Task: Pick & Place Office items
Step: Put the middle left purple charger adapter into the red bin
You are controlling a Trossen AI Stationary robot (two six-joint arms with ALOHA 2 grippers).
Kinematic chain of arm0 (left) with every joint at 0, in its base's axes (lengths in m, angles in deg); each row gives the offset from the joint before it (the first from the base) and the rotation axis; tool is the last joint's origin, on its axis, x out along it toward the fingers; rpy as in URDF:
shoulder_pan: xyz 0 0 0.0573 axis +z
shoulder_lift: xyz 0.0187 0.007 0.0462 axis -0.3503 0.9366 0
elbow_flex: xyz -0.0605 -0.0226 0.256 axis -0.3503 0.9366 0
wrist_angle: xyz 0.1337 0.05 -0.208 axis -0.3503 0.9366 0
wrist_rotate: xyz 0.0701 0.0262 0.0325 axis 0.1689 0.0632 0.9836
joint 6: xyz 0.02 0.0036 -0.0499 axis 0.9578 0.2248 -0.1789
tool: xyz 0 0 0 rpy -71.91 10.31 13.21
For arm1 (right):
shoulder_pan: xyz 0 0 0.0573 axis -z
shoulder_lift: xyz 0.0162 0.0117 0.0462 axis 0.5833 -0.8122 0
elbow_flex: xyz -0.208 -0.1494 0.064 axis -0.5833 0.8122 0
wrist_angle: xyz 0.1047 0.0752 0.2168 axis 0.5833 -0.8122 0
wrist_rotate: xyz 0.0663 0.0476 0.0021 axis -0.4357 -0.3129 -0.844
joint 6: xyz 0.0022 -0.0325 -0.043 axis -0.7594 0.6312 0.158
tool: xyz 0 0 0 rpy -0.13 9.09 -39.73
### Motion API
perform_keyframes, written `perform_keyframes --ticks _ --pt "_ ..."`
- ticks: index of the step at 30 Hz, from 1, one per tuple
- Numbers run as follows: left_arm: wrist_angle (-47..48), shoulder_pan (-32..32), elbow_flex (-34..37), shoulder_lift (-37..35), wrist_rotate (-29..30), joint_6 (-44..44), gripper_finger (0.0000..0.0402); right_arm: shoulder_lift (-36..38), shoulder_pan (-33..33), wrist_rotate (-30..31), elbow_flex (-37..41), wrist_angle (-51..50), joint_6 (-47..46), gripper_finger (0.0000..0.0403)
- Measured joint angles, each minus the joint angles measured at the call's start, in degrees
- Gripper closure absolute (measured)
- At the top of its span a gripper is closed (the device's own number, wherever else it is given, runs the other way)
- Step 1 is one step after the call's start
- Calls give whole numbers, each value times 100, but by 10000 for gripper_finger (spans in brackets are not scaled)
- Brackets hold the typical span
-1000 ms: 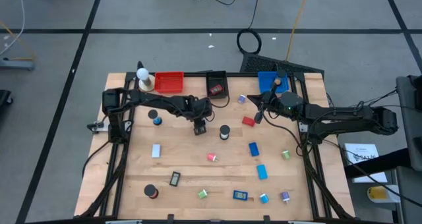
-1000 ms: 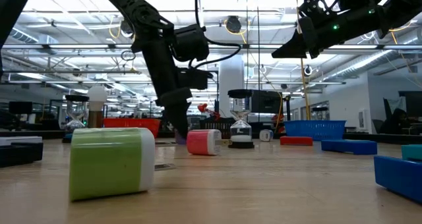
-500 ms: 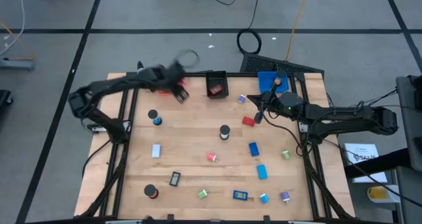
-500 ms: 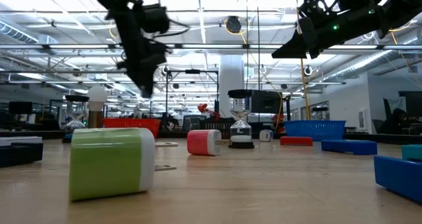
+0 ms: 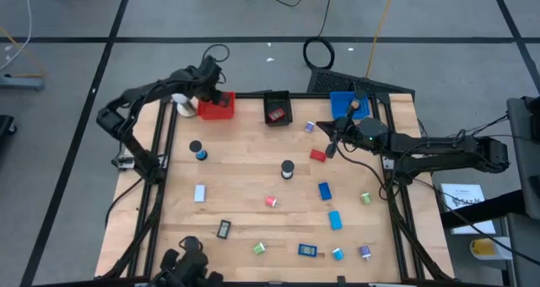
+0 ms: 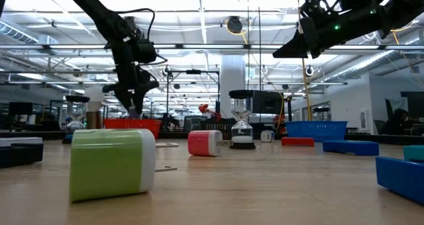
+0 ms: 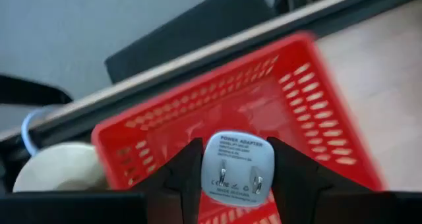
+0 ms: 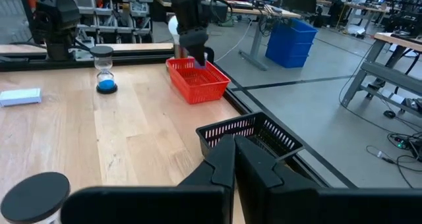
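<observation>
The left pincer (image 7: 236,178) hangs over the red bin (image 5: 216,106) at the far edge of the tabletop (image 5: 245,194). Its two dark fingers (image 7: 181,178) are clamped on a small light-blue block (image 7: 237,168) with two metal prongs on its face. The block is in the air above the inside of the red bin. In the low view the left pincer (image 6: 134,104) sits just above the bin's rim. A white ball (image 5: 180,97) on a round base stands just beside the red bin.

The right pincer (image 5: 330,145) is near the blue bin (image 5: 344,104) on the other side. Its fingers (image 8: 224,161) are pressed together and hold nothing. It hangs up in the air, close to a red piece (image 5: 318,155) on the wood.

A black bin (image 5: 278,107) stands between the red bin and the blue bin, and a red thing lies inside it.

Many small pieces lie all over the tabletop. There is an hourglass with black ends (image 5: 287,169) near the middle, a pink power adapter, a blue block (image 5: 325,191), a green power adapter and a black-framed rectangle (image 5: 224,229). In the low view the green power adapter looks big because it is close.
</observation>
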Motion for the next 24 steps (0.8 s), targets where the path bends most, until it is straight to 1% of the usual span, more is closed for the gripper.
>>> perform_keyframes --ticks 5,9,15,20,24 --pt "9 33 0 51 138 -142 261 -1 -1 -1 0 -1 29 403" --pt "-63 -23 0 49 165 -56 261 1 -2 -1 0 -2 31 403" --pt "-166 -308 0 49 164 1172 261 -1 -2 -1 0 -1 31 403" --pt "-515 -409 0 59 60 1765 261 0 -1 0 0 -2 31 403" --pt "-544 -442 0 124 55 2464 261 -1 -2 -1 0 -2 31 403"
